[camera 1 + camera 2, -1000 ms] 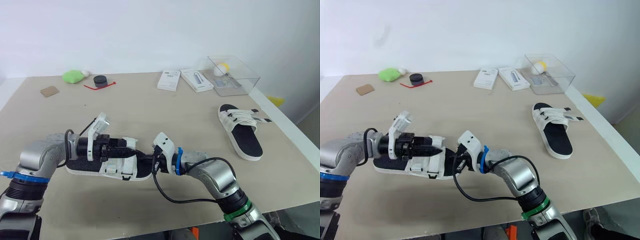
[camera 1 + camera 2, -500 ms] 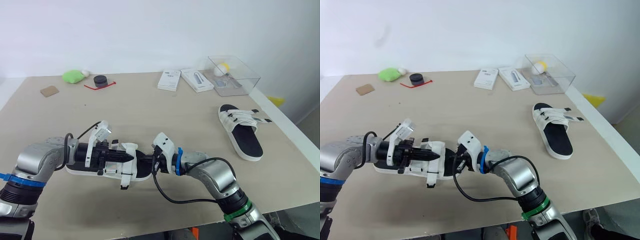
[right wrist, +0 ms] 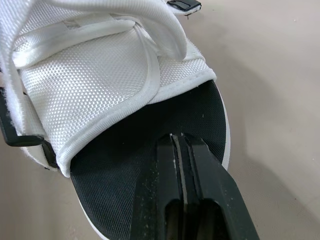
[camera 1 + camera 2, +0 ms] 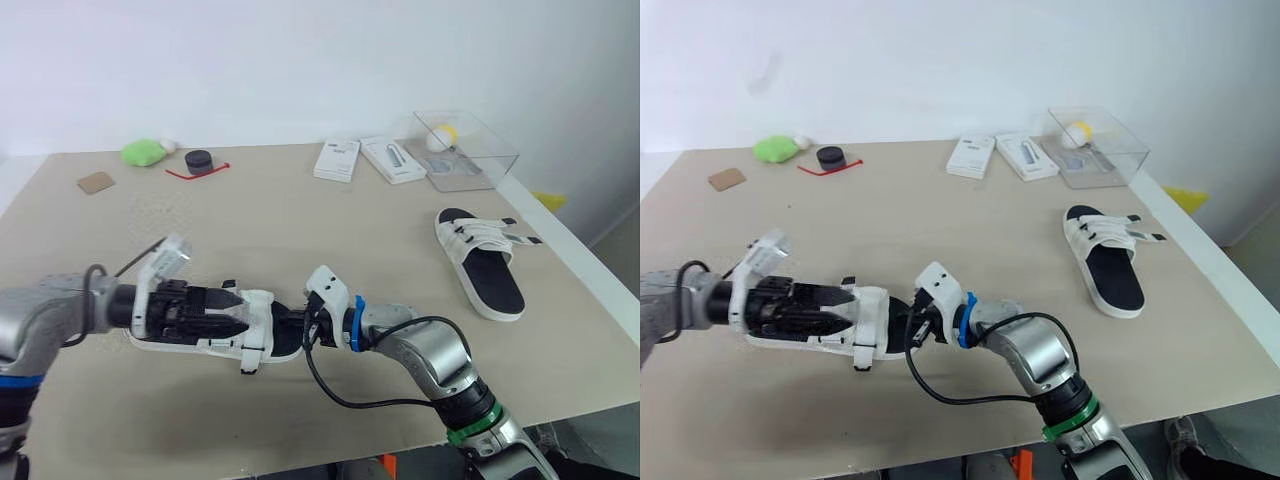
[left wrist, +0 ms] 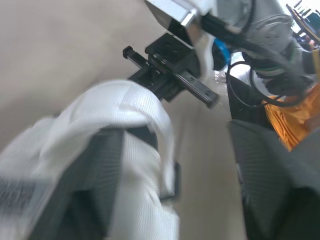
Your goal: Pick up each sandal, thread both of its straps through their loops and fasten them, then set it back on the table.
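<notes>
The near sandal (image 4: 262,330) lies flat on the worktop (image 4: 300,220) in the lower centre of the head views, lengthwise across the frame, between the two arms. The left gripper (image 4: 228,308) reaches in from the lower left, released: in its wrist view the two dark fingers stand well apart, and one finger (image 5: 87,192) is up against the white mesh strap (image 5: 130,115), though I cannot tell whether it is under the strap or beside it. The right gripper (image 4: 303,328) comes from the lower right, clenched with nothing between its fingers (image 3: 167,165); their tip rests on the black footbed (image 3: 130,165), just short of the strap's edge. The far sandal (image 4: 482,265) lies alone at the right of the frame, well apart from both arms. A clear box (image 4: 467,150) stands in the upper right.
</notes>
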